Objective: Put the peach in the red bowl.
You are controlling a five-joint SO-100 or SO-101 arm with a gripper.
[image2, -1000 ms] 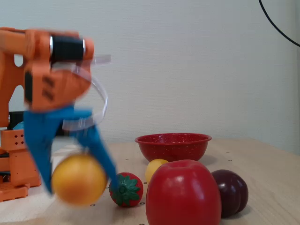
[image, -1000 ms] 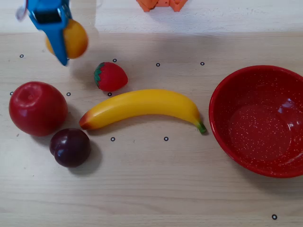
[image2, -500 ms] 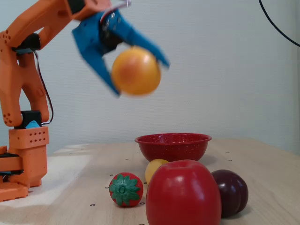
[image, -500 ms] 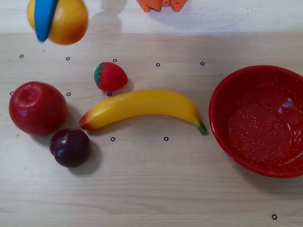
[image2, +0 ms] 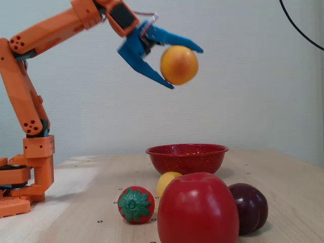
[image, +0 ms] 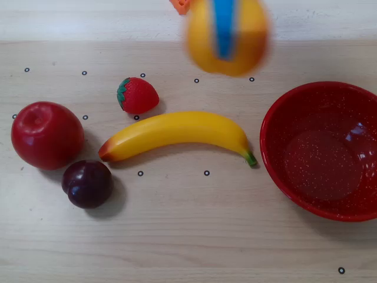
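The peach (image2: 178, 65), round and yellow-orange, is held high in the air between the blue fingers of my gripper (image2: 185, 67). In the overhead view the peach (image: 206, 41) is large and blurred near the top edge, with a blue finger (image: 224, 26) across it, left of and behind the red bowl. The gripper (image: 227, 36) is shut on the peach. The red bowl (image: 277, 127) with white speckles sits empty at the right of the table; in the fixed view the red bowl (image2: 187, 157) stands well below the peach.
A banana (image: 177, 134) lies mid-table, a strawberry (image: 137, 95) behind it, a big red apple (image: 46, 134) and a dark plum (image: 88, 183) at the left. In the fixed view the apple (image2: 197, 210) fills the foreground. The orange arm's base (image2: 25, 172) is at the left.
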